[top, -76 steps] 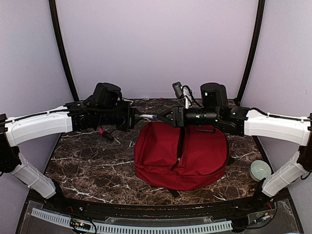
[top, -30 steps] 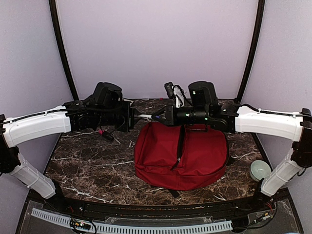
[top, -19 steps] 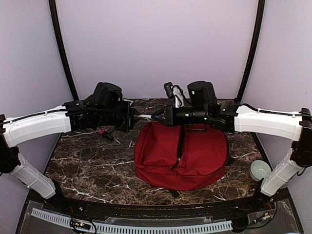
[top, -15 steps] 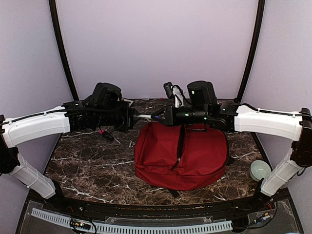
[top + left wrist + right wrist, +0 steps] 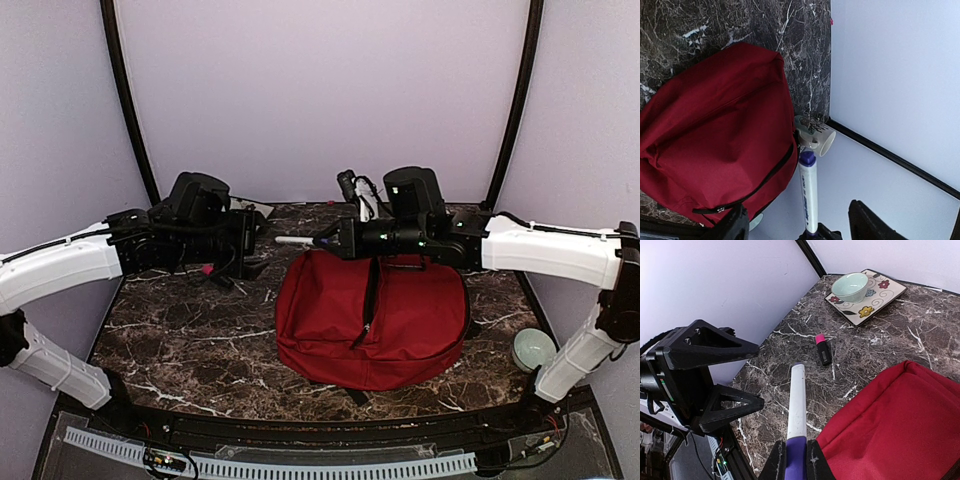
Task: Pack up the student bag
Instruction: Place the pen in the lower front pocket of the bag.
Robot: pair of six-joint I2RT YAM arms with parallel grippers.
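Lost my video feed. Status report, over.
Jaws: left gripper open, empty; right gripper shut on white marker, held in the air beside student bag. Bag lying flat on the table. Its zip looks closed, blocking packing.

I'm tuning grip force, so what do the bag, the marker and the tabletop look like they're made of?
The bag looks like soft red woven fabric, matte, sagging in folds. The marker, held by the right gripper, seems smooth white plastic with a purple end. The tabletop looks like polished dark marble with white veins, possibly laminate.
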